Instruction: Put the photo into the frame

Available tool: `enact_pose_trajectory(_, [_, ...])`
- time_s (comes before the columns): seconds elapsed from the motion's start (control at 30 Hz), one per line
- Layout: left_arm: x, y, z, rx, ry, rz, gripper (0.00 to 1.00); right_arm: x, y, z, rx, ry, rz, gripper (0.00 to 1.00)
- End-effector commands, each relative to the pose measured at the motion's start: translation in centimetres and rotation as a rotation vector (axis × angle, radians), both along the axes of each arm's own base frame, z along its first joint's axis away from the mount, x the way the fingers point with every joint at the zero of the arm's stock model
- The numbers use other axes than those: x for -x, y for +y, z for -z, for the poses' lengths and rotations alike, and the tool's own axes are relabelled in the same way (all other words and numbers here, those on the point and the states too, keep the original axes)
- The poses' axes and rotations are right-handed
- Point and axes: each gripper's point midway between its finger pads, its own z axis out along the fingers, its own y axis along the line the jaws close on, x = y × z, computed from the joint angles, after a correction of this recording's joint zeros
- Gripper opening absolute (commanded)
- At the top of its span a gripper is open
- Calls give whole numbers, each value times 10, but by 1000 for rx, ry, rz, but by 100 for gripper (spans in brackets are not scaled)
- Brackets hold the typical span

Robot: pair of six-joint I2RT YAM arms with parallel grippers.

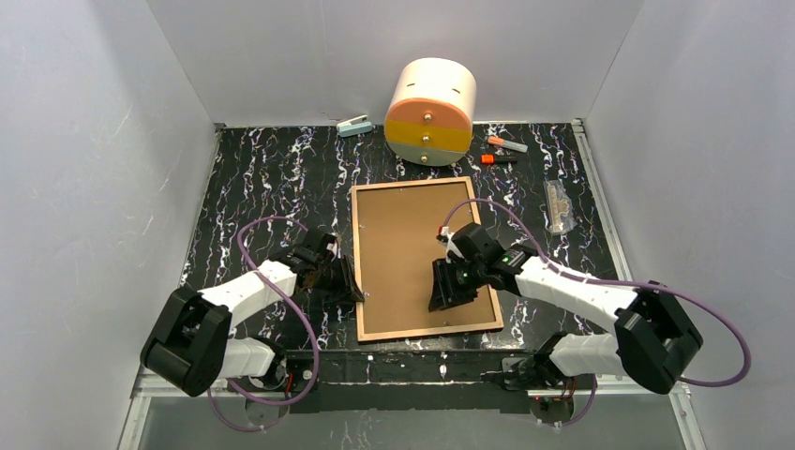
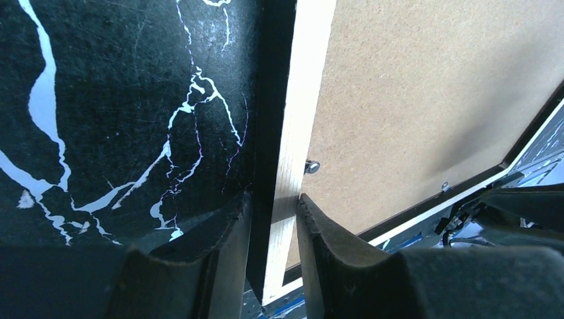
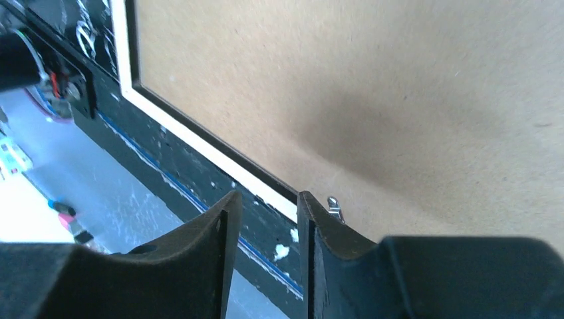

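The frame [image 1: 357, 246] lies face down on the black marble table, its light tan rim [image 2: 302, 100] up. A brown backing board [image 1: 412, 248] fills it. The photo is hidden. My left gripper [image 1: 349, 284] sits at the frame's left rim near the front corner. In the left wrist view its fingers [image 2: 274, 199] are slightly open around that rim, one outside it and one on the board side. My right gripper [image 1: 442, 298] hovers over the board's near right part. Its fingers [image 3: 266, 196] stand open and empty above the near rim [image 3: 173, 126], beside a small metal tab [image 3: 334, 206].
A round cream, orange and yellow drawer unit [image 1: 430, 111] stands at the back. A small light blue stapler [image 1: 354, 125] is to its left, and two markers [image 1: 506, 144] are to its right. A clear packet [image 1: 559, 206] lies at the right. The table's front edge [image 1: 403, 361] runs just below the frame.
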Motion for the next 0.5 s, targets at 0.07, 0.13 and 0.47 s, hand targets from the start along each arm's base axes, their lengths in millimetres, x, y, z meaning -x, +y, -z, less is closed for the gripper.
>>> enact_pose_trajectory(0.07, [-2, 22, 5, -120, -31, -13, 33, -34, -1, -19, 28, -141, 128, 47])
enact_pose_trajectory(0.13, [-4, 21, 4, -119, -36, -10, 34, -36, -9, -13, 78, -142, 162, 49])
enact_pose_trajectory(0.47, [-20, 10, -18, -59, -134, 6, 52, -98, -67, -29, 326, -370, 486, 59])
